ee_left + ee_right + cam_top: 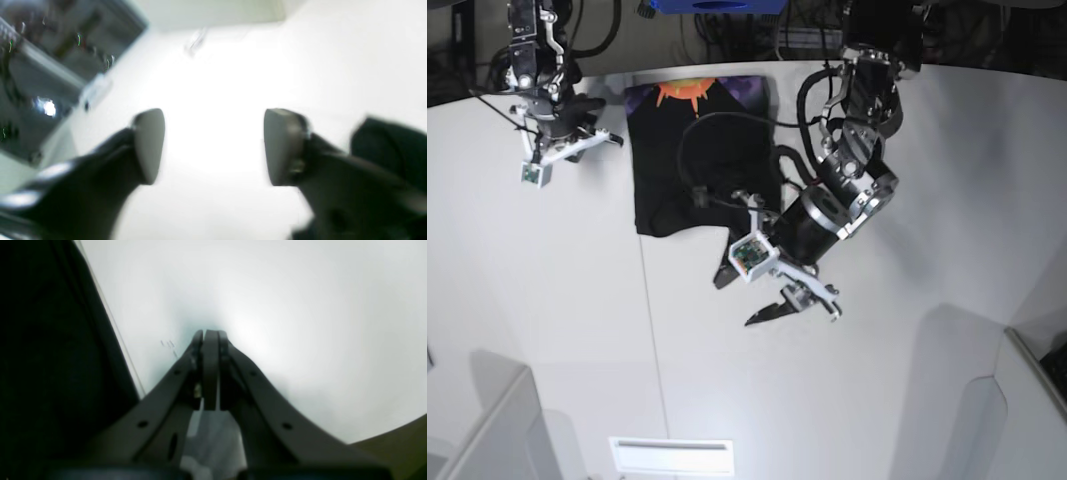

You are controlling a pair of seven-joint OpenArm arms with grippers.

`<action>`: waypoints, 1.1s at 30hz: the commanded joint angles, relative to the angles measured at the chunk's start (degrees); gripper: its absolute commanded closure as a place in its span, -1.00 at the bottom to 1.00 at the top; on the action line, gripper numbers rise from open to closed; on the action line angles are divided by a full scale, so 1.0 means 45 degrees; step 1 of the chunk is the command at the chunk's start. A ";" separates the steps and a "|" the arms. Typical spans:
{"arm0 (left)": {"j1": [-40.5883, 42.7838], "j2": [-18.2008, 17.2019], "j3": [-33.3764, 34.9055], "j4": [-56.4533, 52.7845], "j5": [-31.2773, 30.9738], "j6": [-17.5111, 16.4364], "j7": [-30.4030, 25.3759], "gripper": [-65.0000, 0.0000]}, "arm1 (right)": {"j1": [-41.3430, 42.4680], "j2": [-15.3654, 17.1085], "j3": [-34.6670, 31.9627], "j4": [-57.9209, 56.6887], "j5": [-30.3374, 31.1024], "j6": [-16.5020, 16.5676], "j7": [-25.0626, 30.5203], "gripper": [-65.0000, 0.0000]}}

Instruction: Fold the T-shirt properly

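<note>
Lying: T-shirt (689,165), black, folded into a compact rectangle on the white table (947,180), toward its far edge.
Long axis: running from the far edge toward the near side; the end with the orange and purple print points to the far edge.
Left gripper (792,305): above bare table just past the shirt's near end; jaws apart, nothing between the pads (150,143).
Right gripper (209,340): off the shirt's left side, about halfway along it; jaws pressed together, holding nothing.
</note>
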 commanded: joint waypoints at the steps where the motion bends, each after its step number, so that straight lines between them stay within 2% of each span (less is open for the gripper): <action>1: 0.0452 0.0061 -0.0228 0.0442 -0.0131 0.0067 -0.0355 0.24 | -0.0172 0.0405 0.0065 0.0522 -0.0096 0.0014 0.0700 1.00; 3: 0.1605 0.0061 -0.0912 0.0618 -0.0131 0.0087 -0.1038 0.88 | -0.0660 0.0933 0.0065 0.1030 -0.0116 0.0014 0.1736 1.00; 4: 0.2269 0.0080 -0.1400 0.0618 -0.0131 0.0087 -0.1605 1.00 | -0.0973 0.1284 0.0065 0.1206 -0.0116 0.0014 0.2244 1.00; 6: 0.3363 0.0119 -0.2318 0.0599 -0.0170 0.0087 -0.2836 1.00 | -0.1539 0.1890 0.0065 0.1343 -0.0116 0.0033 0.3357 1.00; 8: 0.4379 0.0139 -0.3178 0.0579 -0.0835 0.0106 -0.3949 1.00 | -0.2047 0.2320 0.0065 0.1343 -0.0116 0.0268 0.4392 1.00; 11: 0.5864 0.0061 -0.4506 0.0540 -0.3316 0.0106 -0.5688 1.00 | -0.2868 0.2671 0.0182 0.1323 -0.0350 0.1831 0.5858 1.00; 13: 0.6743 -0.0076 -0.5073 0.0540 -0.4488 0.0106 -0.6430 1.00 | -0.3298 0.2652 0.0182 0.1323 -0.1327 0.2475 0.6600 1.00; 15: 0.7798 -0.0311 -0.5405 0.0325 -0.5172 0.0106 -0.7134 1.00 | -0.3923 0.2495 0.0065 0.1323 -0.2949 0.2905 0.7342 1.00; 18: 0.9126 -0.0467 -0.5463 -0.0359 -0.5250 0.0106 -0.8579 1.00 | -0.4607 0.1792 -0.0170 0.1284 -0.5039 0.3433 0.8300 1.00; 21: 1.0396 -0.0467 -0.5483 -0.1785 -0.5250 0.0106 -1.0670 1.00 | -0.5486 0.1304 -0.0248 0.1245 -0.6797 0.4019 0.9140 1.00; 23: 1.0962 -0.0467 -0.5503 -0.2977 -0.5250 0.0106 -1.1901 1.00 | -0.6033 0.1148 -0.0267 0.1245 -0.7266 0.4234 0.9316 1.00; 27: 1.1529 -0.0447 -0.5444 -0.6434 -0.5250 0.0106 -1.4518 1.00 | -0.7009 0.1187 -0.0697 0.1245 -0.7383 0.4527 0.9081 1.00; 33: 1.1158 -0.0447 -0.5346 -1.1944 -0.5250 0.0106 -1.7879 1.00 | -0.8455 0.1167 -0.2201 0.1108 -0.7403 0.4488 0.7088 1.00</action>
